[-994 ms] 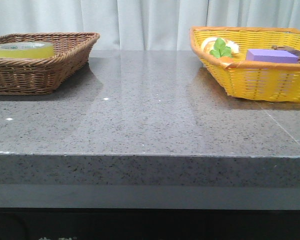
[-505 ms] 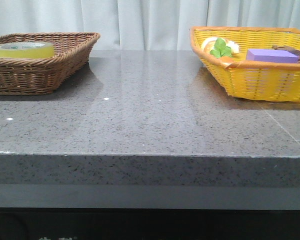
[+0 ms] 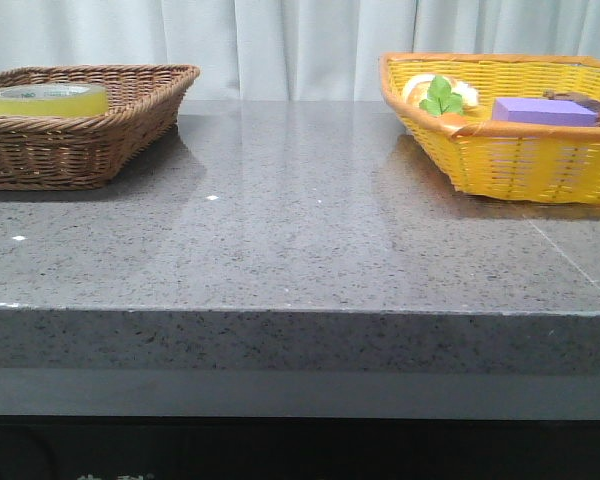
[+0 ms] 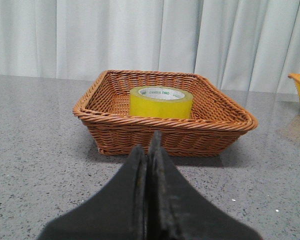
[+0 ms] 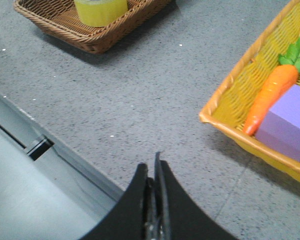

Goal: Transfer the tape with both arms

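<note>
You see only the upper part of the wide translucent yellow tape roll [image 3: 44,99] above the rim of the brown woven wicker basket [image 3: 90,140] it lies in, at the left of the speckled grey stone table [image 3: 300,250]. The yellow wicker basket [image 3: 520,150] is cut off at right. The left gripper [image 4: 149,150] and right gripper [image 5: 151,172] have their black jaws closed, holding nothing. Between the baskets the tabletop lies open.
</note>
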Action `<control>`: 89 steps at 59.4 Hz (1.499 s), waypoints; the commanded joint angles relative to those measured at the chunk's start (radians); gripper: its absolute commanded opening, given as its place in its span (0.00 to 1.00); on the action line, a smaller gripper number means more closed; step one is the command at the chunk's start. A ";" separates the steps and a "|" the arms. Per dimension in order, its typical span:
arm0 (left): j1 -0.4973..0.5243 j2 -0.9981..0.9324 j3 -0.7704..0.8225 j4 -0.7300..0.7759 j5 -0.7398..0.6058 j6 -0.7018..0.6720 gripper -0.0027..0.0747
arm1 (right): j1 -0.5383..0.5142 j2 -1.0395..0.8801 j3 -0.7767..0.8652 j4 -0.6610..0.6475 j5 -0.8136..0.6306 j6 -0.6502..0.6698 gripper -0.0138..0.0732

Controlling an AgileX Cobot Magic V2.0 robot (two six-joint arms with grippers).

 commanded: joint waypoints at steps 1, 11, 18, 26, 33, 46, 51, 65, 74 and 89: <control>-0.008 -0.019 0.009 0.000 -0.082 0.004 0.01 | -0.076 -0.056 0.041 -0.001 -0.138 -0.005 0.08; -0.008 -0.019 0.009 0.000 -0.082 0.004 0.01 | -0.266 -0.239 0.240 -0.003 -0.343 -0.006 0.08; -0.008 -0.019 0.009 0.000 -0.082 0.004 0.01 | -0.377 -0.389 0.388 -0.003 -0.432 -0.006 0.08; -0.008 -0.019 0.009 0.000 -0.082 0.004 0.01 | -0.456 -0.504 0.506 -0.003 -0.496 -0.006 0.08; -0.008 -0.019 0.009 0.000 -0.082 0.004 0.01 | -0.468 -0.564 0.592 -0.010 -0.553 -0.008 0.08; -0.008 -0.019 0.009 0.000 -0.082 0.004 0.01 | -0.479 -0.635 0.729 -0.010 -0.687 -0.008 0.08; -0.008 -0.019 0.009 0.000 -0.082 0.004 0.01 | -0.491 -0.673 0.776 -0.010 -0.719 -0.008 0.08; -0.008 -0.017 0.009 0.000 -0.082 0.004 0.01 | -0.511 -0.674 0.777 -0.012 -0.697 -0.008 0.08; -0.008 -0.017 0.009 0.000 -0.082 0.004 0.01 | -0.510 -0.673 0.777 -0.012 -0.696 -0.008 0.08; -0.008 -0.017 0.009 0.000 -0.082 0.004 0.01 | -0.510 -0.673 0.777 -0.012 -0.697 -0.008 0.08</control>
